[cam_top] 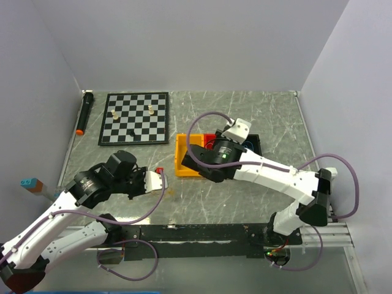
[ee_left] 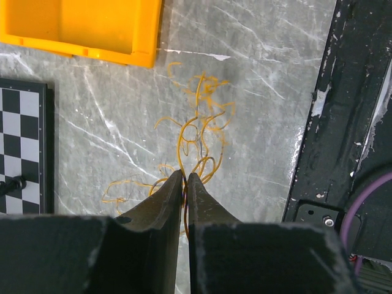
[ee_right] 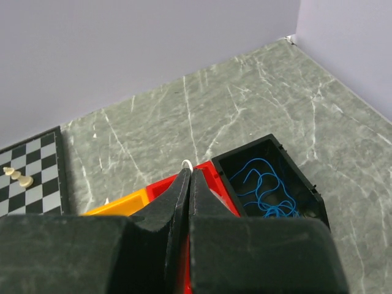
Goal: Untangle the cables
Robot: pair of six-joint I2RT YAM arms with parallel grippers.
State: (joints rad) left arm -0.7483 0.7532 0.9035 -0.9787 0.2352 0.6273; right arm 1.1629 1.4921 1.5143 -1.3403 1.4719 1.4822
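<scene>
Left pincer (ee_left: 185, 179): I read the jaws as narrow, closed on one strand of the yellow cables (ee_left: 199, 131). Their tangle lies on the tabletop (ee_left: 263, 73) just ahead of the tips.

Right pincer (ee_right: 190, 174): the jaws are pressed together, with a white cable (ee_right: 187, 163) looping out at the tips. The blue cables (ee_right: 266, 190) lie inside the black bin (ee_right: 245, 147), just right of this pincer.

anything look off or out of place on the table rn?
Yes: a tangle of yellow cable lies sprawled on the table just outside the yellow bin, the left gripper with its jaws shut on a strand; the blue cable sits inside the black bin. Nothing looks broken.
</scene>
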